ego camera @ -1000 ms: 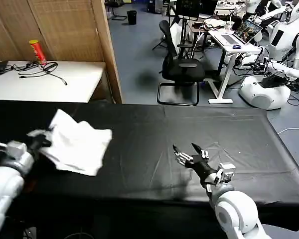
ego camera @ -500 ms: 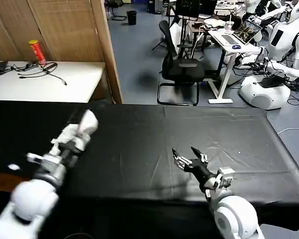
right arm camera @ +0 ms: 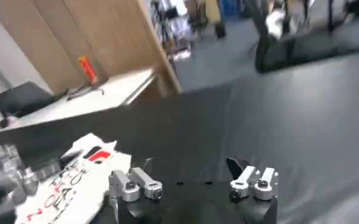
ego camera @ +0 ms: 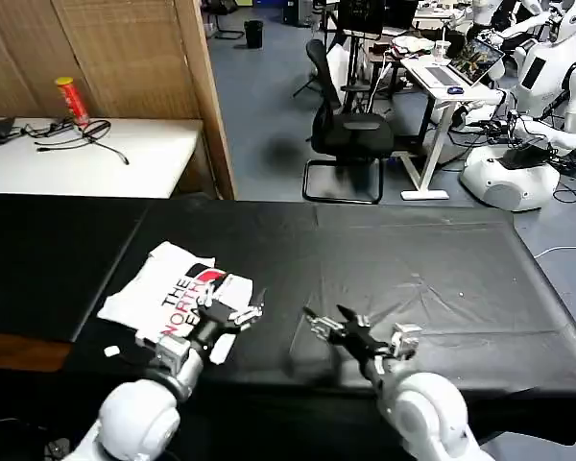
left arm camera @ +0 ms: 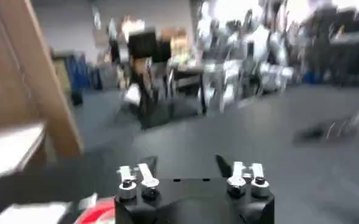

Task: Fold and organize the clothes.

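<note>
**T-shirt set down, logo up, near the table's left front corner**

- T-shirt [ego camera: 173, 293]: lies as a compact folded packet on the black table [ego camera: 413, 259], close to the front edge towards the left corner. A second ago it hung bunched and plain side out at the left gripper, farther left; now black lettering and a red logo face up, so it has been flipped and dropped.
- Left gripper [ego camera: 232, 314]: fingers apart, holding nothing, over the packet's right edge near the front edge. It has swung in from the left.
- Right gripper [ego camera: 326, 325]: fingers apart, empty, low over bare cloth near the front edge at mid-table, just right of the left one. It has shifted slightly left.
- Status, as judged: folding looks finished; tidying or squaring the packet may remain.
</note>
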`<state>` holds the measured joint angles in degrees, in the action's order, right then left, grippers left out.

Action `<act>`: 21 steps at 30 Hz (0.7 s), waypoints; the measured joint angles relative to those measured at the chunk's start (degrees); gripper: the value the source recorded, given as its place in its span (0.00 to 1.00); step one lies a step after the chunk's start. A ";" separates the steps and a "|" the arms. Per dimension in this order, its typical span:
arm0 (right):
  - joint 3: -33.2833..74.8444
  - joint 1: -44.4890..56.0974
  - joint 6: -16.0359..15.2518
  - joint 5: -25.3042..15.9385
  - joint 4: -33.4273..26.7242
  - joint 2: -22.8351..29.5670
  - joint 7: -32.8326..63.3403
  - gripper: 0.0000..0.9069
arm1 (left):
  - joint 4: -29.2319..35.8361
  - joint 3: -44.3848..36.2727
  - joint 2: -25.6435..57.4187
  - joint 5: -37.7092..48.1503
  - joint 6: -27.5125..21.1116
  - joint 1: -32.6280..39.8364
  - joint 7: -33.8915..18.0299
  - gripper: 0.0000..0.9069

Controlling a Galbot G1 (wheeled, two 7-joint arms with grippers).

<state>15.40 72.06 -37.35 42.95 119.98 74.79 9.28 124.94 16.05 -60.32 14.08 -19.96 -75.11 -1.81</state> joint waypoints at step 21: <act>-9.79 -13.67 2.81 3.21 -21.52 12.08 -0.97 0.54 | -2.44 4.74 0.41 -2.68 2.85 -2.77 -0.44 0.97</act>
<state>5.60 58.39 -34.55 46.16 98.46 86.87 8.32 122.50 20.79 -59.91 11.39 -17.10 -77.88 -2.25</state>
